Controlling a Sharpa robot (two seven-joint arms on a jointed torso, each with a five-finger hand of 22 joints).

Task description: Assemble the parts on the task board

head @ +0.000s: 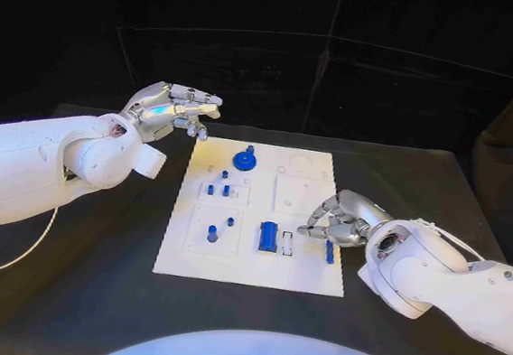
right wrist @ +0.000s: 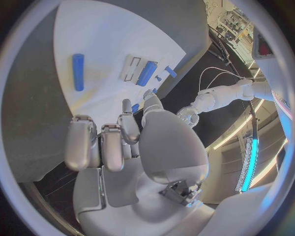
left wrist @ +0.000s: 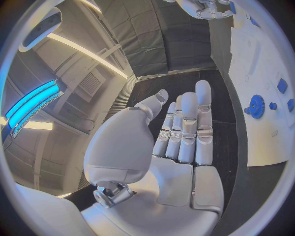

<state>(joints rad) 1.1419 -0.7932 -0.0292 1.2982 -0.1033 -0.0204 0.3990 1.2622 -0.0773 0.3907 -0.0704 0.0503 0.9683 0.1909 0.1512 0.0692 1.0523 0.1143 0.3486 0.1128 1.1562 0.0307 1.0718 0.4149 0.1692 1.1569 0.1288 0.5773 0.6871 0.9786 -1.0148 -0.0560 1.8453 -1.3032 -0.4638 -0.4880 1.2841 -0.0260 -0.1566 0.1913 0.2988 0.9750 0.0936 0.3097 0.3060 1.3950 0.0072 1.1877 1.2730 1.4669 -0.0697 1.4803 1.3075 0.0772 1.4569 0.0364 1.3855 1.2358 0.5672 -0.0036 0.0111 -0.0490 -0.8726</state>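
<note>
Head view: right hand (head: 337, 219) curled (empty)

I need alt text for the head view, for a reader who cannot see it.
A white task board with small blue parts lies on a black table. The left robot hand hovers off its far left corner; the right robot hand is at its right edge.

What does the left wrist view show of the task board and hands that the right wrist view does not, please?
Left wrist view alone: the blue gear with small blue parts beside it.

Right wrist view, more clearly: the blue rod lying by the board's edge.

Both: the white task board; the left hand with straight fingers, holding nothing; and the right hand, fingers curled, empty.
</note>
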